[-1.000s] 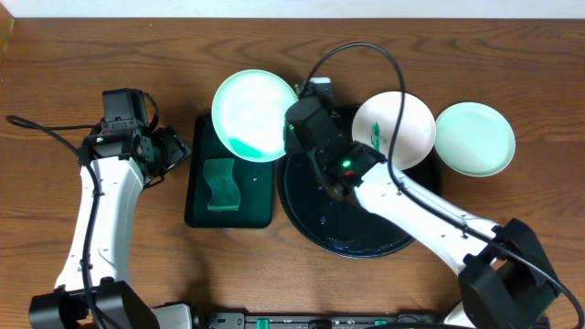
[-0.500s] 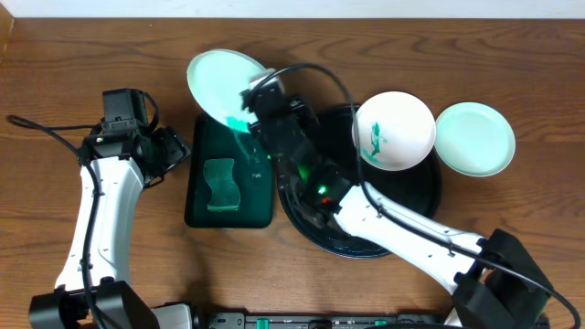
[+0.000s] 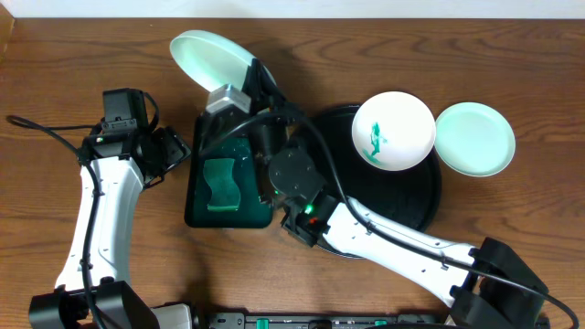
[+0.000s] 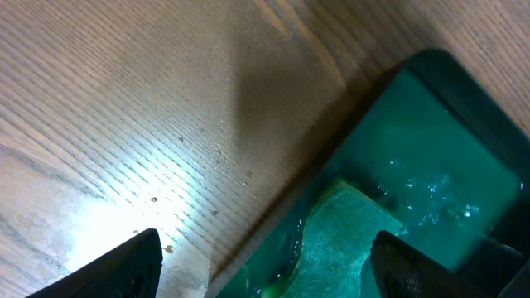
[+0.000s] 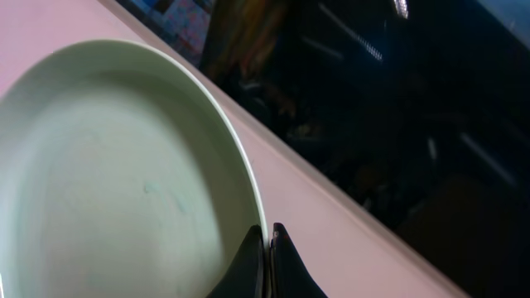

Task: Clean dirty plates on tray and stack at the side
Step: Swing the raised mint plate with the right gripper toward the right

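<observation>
White plate [image 3: 393, 131] on black tray [image 3: 407, 199]

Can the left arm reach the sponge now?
Probably yes. The left gripper sits open beside the small tray, the sponge lies uncovered near it, and the right arm holding the mint plate crowds only the far side.

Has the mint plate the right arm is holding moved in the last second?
Yes. The mint plate shifted up-left in the overhead view, from over the green rectangular tray's right corner to beyond its top edge.
</observation>
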Robot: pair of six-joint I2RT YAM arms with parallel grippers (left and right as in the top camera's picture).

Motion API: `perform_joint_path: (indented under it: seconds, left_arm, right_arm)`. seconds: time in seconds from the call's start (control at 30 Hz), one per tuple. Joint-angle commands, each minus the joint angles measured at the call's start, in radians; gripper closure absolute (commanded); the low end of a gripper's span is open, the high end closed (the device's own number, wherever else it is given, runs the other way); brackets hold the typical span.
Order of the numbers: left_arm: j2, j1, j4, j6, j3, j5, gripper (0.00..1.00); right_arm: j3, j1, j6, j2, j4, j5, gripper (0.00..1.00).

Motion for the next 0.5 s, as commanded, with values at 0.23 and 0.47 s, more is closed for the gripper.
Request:
perform_joint_path:
  seconds: [0.23,0.47]
  left_arm:
    - [-0.003,0.005,-0.002,-0.005,0.017,-0.012,0.19]
    - [-0.003,0.005,-0.002,-0.005,0.017,-0.012,0.19]
  right_arm:
    - [0.014,0.026,-0.137,0.001,0.015,-0.036,0.99]
    - [0.014,0.029,-0.136,0.001,0.012,-0.035,0.99]
